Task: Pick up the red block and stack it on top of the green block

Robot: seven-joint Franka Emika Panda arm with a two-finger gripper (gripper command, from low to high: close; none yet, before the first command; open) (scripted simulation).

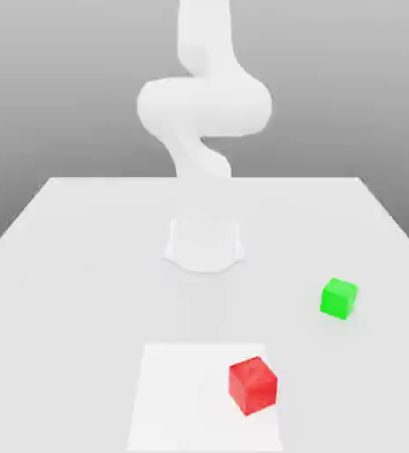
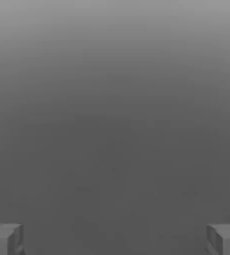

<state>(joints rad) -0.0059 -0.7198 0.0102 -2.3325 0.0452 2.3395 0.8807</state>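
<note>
- Exterior view, nearest first: the red block [image 1: 252,386] sits on a pale square patch [image 1: 181,398] of the white table [image 1: 66,265], at the patch's right edge.
- Beyond the red block and to the exterior view's right of it, well apart, stands the green block [image 1: 339,298].
- Farther back from the red block rises the white arm [image 1: 204,106] on its base [image 1: 204,243].
- Hand view: the gripper [image 2: 115,239] is spread wide with nothing between its grey fingertips [image 2: 5,239].
</note>
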